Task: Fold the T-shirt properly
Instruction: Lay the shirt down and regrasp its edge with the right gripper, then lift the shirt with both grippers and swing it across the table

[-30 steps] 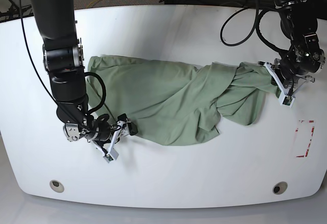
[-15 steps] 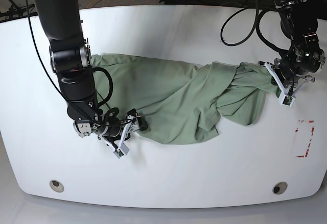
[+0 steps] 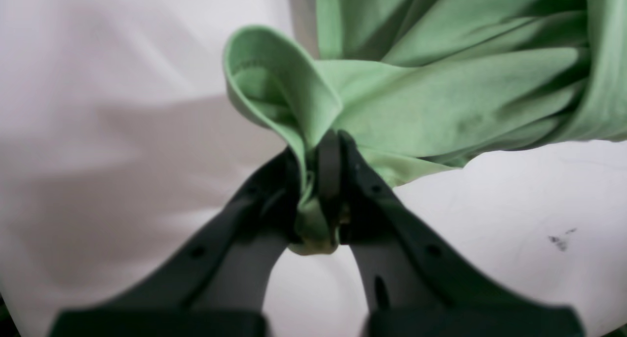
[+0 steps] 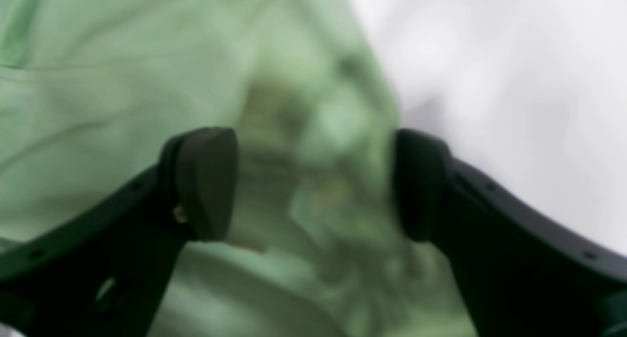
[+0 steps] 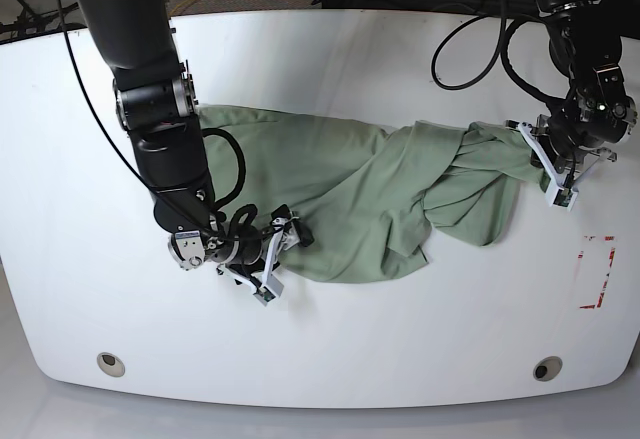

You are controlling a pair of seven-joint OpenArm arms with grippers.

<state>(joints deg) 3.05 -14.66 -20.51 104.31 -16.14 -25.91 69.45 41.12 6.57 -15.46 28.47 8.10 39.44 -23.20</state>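
T-shirt (image 5: 340, 194): one, between two grippers, on table (image 5: 400, 339).

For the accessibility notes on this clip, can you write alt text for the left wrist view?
The left gripper is shut on a bunched edge of the pale green T-shirt, a loop of fabric curling up just above the dark fingers. The rest of the shirt lies in folds toward the upper right on the white table.

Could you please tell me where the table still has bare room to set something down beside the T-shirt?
The white table is bare along its far edge behind the T-shirt, and across the near strip in front of it. The middle is crowded: the right gripper hangs open at the shirt's near edge, and the left gripper pinches its other end.
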